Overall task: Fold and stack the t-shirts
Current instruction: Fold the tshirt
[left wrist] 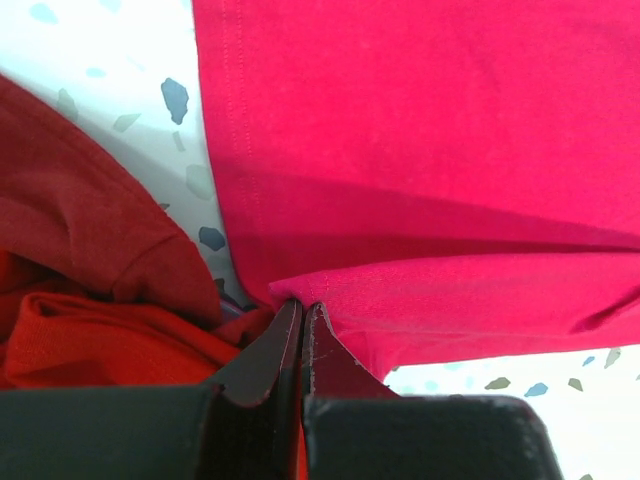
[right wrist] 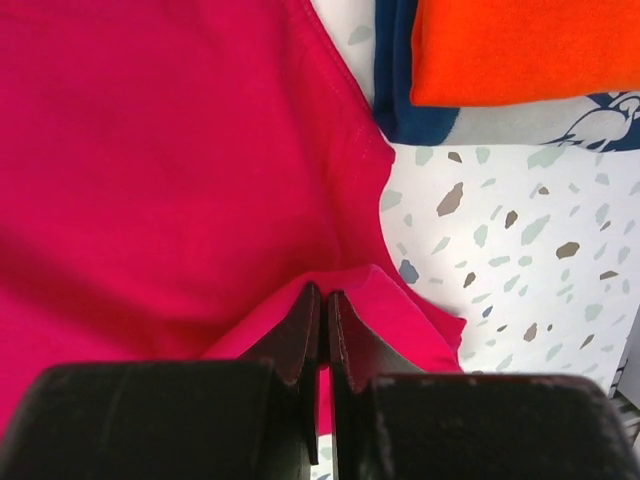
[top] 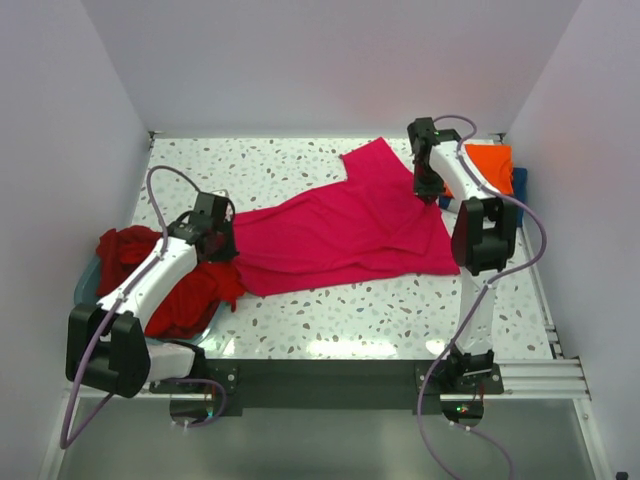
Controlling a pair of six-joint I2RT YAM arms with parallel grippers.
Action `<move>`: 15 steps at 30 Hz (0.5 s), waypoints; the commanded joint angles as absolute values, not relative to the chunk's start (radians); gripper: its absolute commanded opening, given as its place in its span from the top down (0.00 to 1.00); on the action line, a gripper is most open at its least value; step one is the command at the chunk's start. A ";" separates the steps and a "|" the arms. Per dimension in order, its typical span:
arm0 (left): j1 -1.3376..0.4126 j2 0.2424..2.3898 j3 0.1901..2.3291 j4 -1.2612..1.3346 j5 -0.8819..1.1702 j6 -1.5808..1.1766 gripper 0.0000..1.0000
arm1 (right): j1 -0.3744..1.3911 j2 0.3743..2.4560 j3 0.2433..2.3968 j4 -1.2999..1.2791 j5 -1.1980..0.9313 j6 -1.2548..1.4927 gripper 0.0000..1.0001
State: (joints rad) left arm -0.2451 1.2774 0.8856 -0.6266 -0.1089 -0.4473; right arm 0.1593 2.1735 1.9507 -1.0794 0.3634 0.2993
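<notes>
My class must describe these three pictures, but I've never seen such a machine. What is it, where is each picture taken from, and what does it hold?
Two robot arms are bolted at the near edge of a speckled table. The wide picture looks down from above; the other two come from cameras on each wrist. The left gripper and right gripper each pinch an edge of the magenta t-shirt. Dark red shirts lie left; a folded orange shirt on a navy shirt sits at the far right.

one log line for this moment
left gripper: shut on magenta shirt | right gripper: shut on magenta shirt | orange shirt: on navy shirt
</notes>
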 commanded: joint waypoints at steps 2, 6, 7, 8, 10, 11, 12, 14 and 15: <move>-0.218 1.292 0.861 -0.598 -0.144 -0.407 1.00 | 0.143 2.152 2.006 -1.106 0.315 0.276 0.94; -0.216 1.307 0.888 -0.604 -0.181 -0.402 0.59 | 0.085 2.016 1.912 -1.057 0.246 0.275 0.19; -0.218 1.308 0.899 -0.607 -0.187 -0.402 0.49 | 0.069 1.985 1.851 -1.039 0.233 0.272 0.15; -0.219 1.307 0.922 -0.609 -0.189 -0.403 0.33 | 0.052 1.956 1.818 -1.031 0.207 0.268 0.13; -0.225 1.302 0.948 -0.617 -0.195 -0.405 0.25 | 0.003 1.867 1.700 -1.002 0.183 0.264 0.11; -0.251 1.296 0.974 -0.620 -0.216 -0.410 0.20 | -0.029 1.836 1.653 -0.987 0.170 0.262 0.11; -0.271 1.292 0.988 -0.623 -0.233 -0.416 0.18 | -0.064 1.800 1.604 -0.967 0.143 0.264 0.10; -0.364 1.296 1.026 -0.635 -0.288 -0.432 0.16 | -0.096 1.718 1.464 -0.917 0.118 0.270 0.10; -0.402 1.298 1.035 -0.637 -0.304 -0.452 0.14 | -0.121 1.697 1.424 -0.904 0.111 0.271 0.10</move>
State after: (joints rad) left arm -0.2974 1.3037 0.9569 -0.6254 -0.2195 -0.4286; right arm -0.0757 1.7935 1.5257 -0.9688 0.1833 0.2829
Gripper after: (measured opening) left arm 0.847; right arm 0.899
